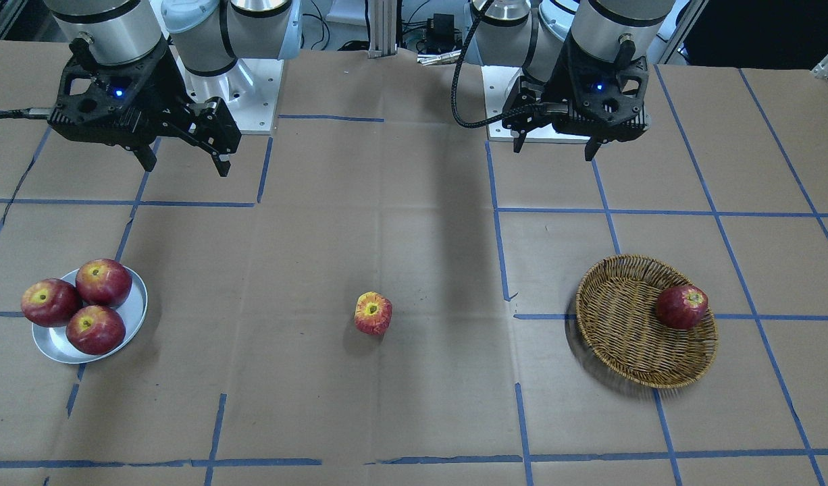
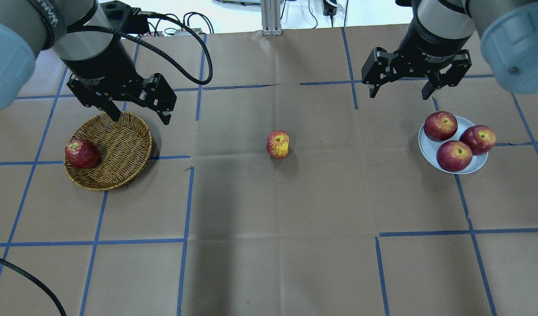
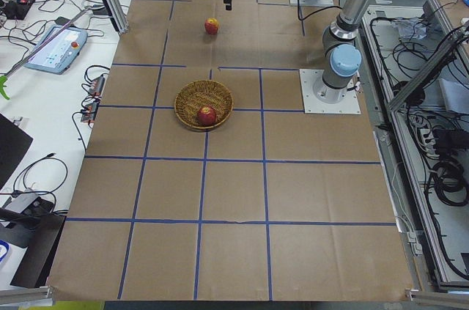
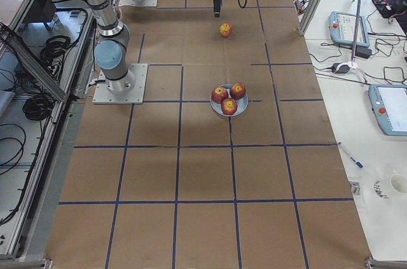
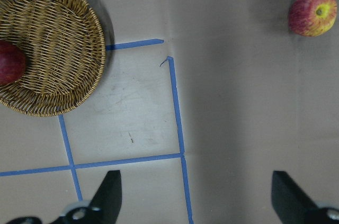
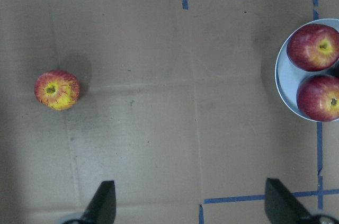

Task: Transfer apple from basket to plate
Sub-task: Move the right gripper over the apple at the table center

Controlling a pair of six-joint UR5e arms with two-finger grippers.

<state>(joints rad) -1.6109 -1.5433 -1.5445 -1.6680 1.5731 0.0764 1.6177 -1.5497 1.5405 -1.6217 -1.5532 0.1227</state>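
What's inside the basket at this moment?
One dark red apple, resting against the rim of the basket; the rest is bare wicker. The weave beneath that apple is covered. The yellow-patched apple is not inside: it lies on the table.

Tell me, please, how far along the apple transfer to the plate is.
Done: the apple is out of the basket, lying on the table between basket and plate. In hand: nothing; the left gripper and right gripper hang open and empty. Left: pick the apple up and set it on the plate, beside three red apples.
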